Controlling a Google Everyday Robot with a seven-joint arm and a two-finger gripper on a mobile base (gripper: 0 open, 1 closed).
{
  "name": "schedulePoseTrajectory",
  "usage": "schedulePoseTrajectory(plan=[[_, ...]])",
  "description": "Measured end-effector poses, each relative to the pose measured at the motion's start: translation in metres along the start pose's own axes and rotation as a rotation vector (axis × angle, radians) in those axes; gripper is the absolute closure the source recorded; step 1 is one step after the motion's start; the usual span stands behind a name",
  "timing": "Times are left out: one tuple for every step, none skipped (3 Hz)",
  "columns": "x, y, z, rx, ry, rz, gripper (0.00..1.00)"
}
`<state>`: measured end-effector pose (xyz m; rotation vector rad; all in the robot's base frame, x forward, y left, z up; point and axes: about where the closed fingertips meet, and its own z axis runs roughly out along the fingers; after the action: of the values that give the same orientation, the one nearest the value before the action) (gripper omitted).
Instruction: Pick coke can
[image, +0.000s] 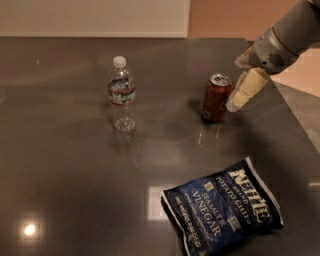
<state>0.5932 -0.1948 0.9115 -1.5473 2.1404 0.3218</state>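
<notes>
The end effector (239, 98) hangs just right of the can (216, 99), beside its upper half and seemingly not touching. It is wide open. The can stands upright on the counter (70, 190). A good grasp probably means straddling the can at mid-height and closing gently, without tipping it. The bottle (121, 95) stands well left of the can, and the bag (222, 212) lies in front.
</notes>
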Motion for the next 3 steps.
schedulePoseTrajectory(plan=[[0.000, 0.001, 0.013, -0.025, -0.020, 0.009, 0.00], [-0.002, 0.001, 0.021, -0.036, -0.041, 0.011, 0.00], [-0.006, 0.000, 0.026, -0.042, -0.061, 0.021, 0.18]])
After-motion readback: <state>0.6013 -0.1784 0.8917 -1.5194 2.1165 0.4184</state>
